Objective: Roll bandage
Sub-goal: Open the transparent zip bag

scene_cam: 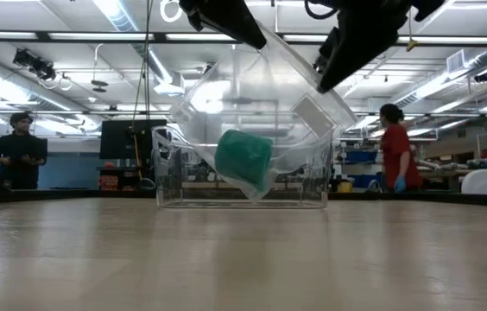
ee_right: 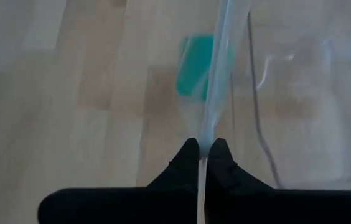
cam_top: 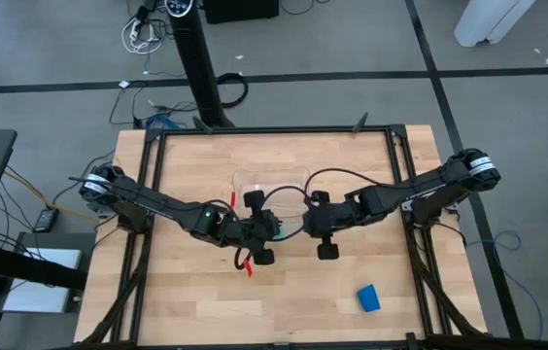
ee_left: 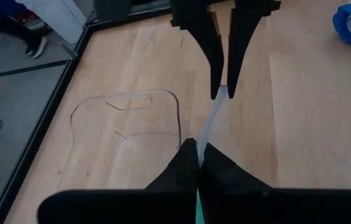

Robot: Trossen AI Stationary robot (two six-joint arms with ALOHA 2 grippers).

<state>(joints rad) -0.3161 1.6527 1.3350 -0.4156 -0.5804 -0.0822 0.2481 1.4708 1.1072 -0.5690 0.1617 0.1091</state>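
Pincers of both arms were clamped on one clear plastic bag point(scene_cam: 252, 130), hanging above the pale wooden counter point(cam_top: 284, 301): the left pincer point(ee_left: 198, 163) and the right pincer point(ee_right: 201, 155) each pinched its thin film. A teal-green block point(scene_cam: 243, 158) lay inside. The bright blue rolled bandage point(cam_top: 368, 298) rested well apart from both.

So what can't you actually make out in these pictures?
High view: the arms cover where left gripper and right gripper pinch the clear bag.
Low view: both grippers cut off by top edge; bandage out of frame.
Right wrist view: teal block blurred behind the bag's film.
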